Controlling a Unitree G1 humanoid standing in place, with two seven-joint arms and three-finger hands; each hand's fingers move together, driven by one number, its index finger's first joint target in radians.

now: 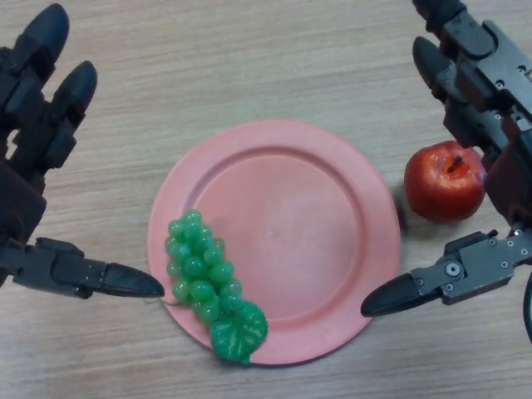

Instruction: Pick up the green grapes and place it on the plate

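Note:
A bunch of green grapes [204,278] with a green leaf lies on the left front part of the pink plate [307,233], its leaf reaching the plate's front rim. My left hand [37,158] hovers at the left edge of the view, open, its thumb tip pointing at the grapes just short of the plate's rim. At the right edge my right hand [482,108] is spread open, the thumb stretching toward the plate's right front rim. Neither hand holds anything.
A red apple [445,180] stands on the wooden table [249,58] just right of the plate, under my right hand's fingers.

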